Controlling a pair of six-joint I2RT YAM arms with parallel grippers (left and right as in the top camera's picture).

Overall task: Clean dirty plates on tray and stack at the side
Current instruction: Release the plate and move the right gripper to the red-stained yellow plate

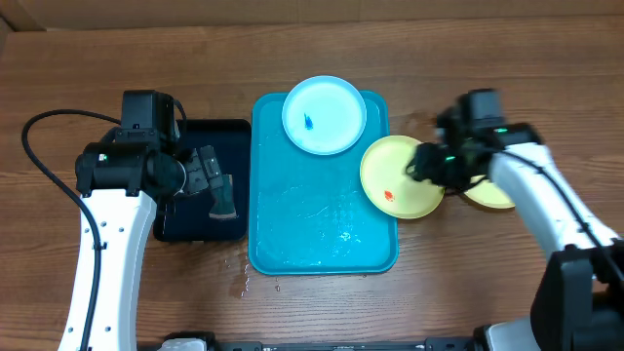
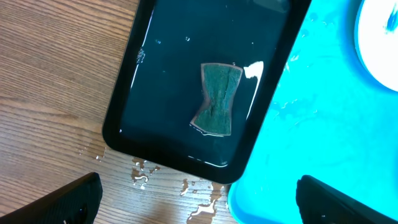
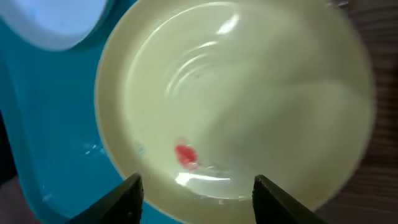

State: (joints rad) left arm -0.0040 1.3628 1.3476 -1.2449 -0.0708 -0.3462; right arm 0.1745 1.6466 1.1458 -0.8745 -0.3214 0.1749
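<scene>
Wooden table [image 1: 409, 312] is being shared by three plates [image 1: 325, 115], two trays [image 1: 195, 226] and one sponge [image 2: 217, 99]. The smeared yellow plate [image 1: 390, 180] is lying across the turquoise tray [image 1: 322, 244] rim, under the right gripper [image 3: 196, 183], whose jaws are standing spread; the left gripper [image 2: 199, 190] is gaping too. Tilted so, it is risking being nudged and slid off.

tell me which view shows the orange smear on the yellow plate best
Right wrist: the orange smear is large and clear, low on the yellow plate. Overhead shows it only as a tiny dot; left wrist misses that plate entirely.
</scene>
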